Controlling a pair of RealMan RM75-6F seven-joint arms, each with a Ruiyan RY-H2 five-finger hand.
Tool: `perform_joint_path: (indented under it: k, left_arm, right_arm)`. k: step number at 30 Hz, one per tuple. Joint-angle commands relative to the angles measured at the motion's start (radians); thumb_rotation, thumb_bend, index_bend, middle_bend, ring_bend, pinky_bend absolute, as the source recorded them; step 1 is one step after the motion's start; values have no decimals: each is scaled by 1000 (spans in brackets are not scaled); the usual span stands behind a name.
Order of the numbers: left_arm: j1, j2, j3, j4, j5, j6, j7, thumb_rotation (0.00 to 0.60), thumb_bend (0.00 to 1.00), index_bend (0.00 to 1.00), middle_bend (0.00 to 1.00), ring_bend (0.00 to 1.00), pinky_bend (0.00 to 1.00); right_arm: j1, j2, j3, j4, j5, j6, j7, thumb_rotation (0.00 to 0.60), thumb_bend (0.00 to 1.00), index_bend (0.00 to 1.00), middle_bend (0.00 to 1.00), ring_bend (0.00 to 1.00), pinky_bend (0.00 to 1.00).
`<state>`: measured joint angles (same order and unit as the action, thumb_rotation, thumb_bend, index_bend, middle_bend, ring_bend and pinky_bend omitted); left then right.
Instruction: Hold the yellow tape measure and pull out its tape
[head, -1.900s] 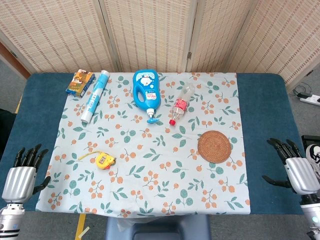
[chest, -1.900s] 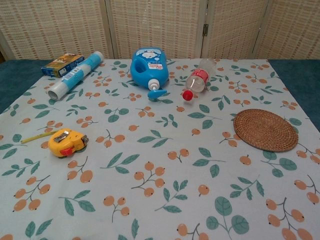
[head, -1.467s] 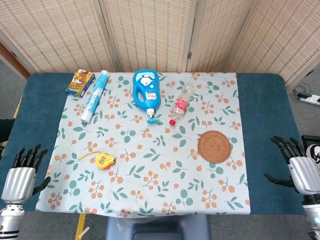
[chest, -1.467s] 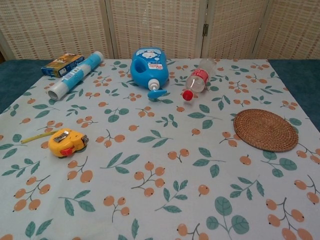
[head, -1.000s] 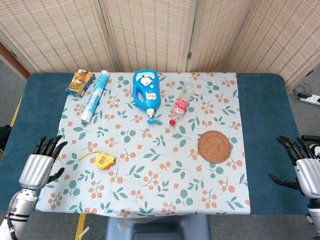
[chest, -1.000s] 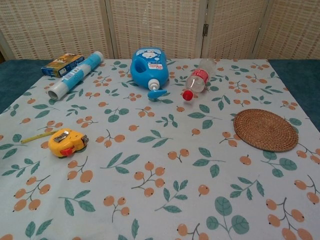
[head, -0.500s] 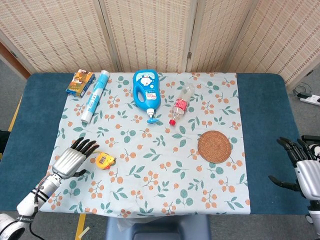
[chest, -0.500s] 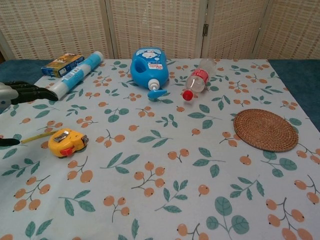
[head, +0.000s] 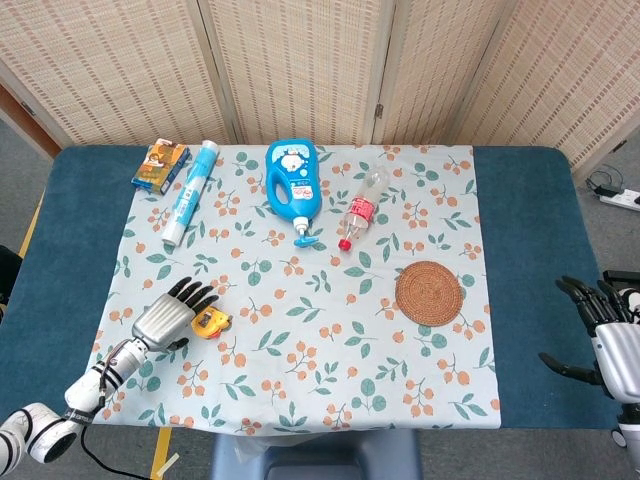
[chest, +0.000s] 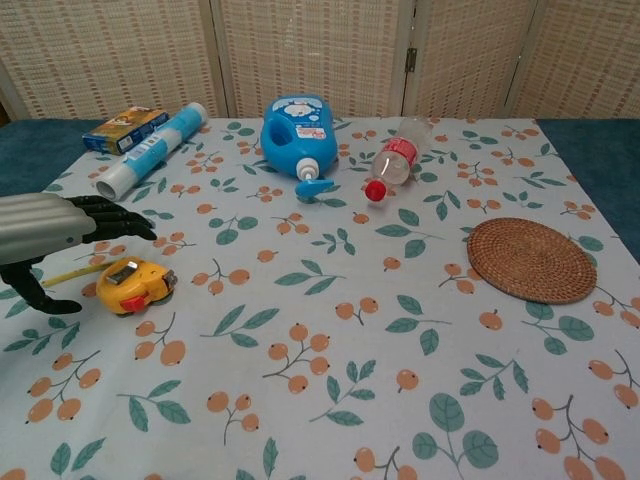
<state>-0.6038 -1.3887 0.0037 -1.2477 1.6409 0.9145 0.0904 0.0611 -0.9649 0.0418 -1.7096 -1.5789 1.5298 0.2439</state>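
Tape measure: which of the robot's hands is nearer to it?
Left. The left hand hovers right beside the tape measure, open; the right hand hangs far off, past the table's right edge.

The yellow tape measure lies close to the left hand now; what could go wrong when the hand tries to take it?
1. The left hand hovers open above the yellow tape measure, not yet gripping; closing off-centre could push the small case across the floral tablecloth.
2. A short length of tape already sticks out under the hand; the fingers might press on it.
3. The right hand is far away at the table edge, so pulling must wait.
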Motion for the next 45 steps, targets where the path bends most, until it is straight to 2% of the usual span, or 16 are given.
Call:
perform_joint_path:
  k: [1,15,20,31,35,39,45]
  left_arm:
    - [-15,-19,4,20,-4,-12,-4,600,301,156,90,103,0]
    - [-48,-59,19,67,-29,-28,-14,600,306,205,135,126,0]
    - [-51,-71,30,78,-28,-20,-21,600,307,275,224,174,0]
    - [-50,-97,37,120,-32,14,-41,600,308,336,305,233,11]
    - [-45,-107,39,131,-31,35,-60,600,310,404,371,281,32]
    - [-36,-112,28,116,-54,51,-128,600,319,509,471,366,49]
    - [-22,-85,-23,20,-110,96,-163,600,327,536,508,399,70]
  right_arm:
    - [1,2,1,-2,0,-1,-2,600,153,147,142,141,11]
    - [2,-2,4,5,14,-13,0,600,154,146,142,140,11]
    - [4,-3,5,7,17,-18,1,600,154,147,142,141,11]
    - [7,-1,7,1,20,-25,-10,600,154,146,142,143,11]
    - [10,-2,8,-3,20,-30,-14,600,154,146,142,142,11]
    - [15,0,8,-9,11,-33,-20,600,154,147,142,141,11]
    - [54,17,4,-48,-27,-83,-28,600,153,154,142,144,11]
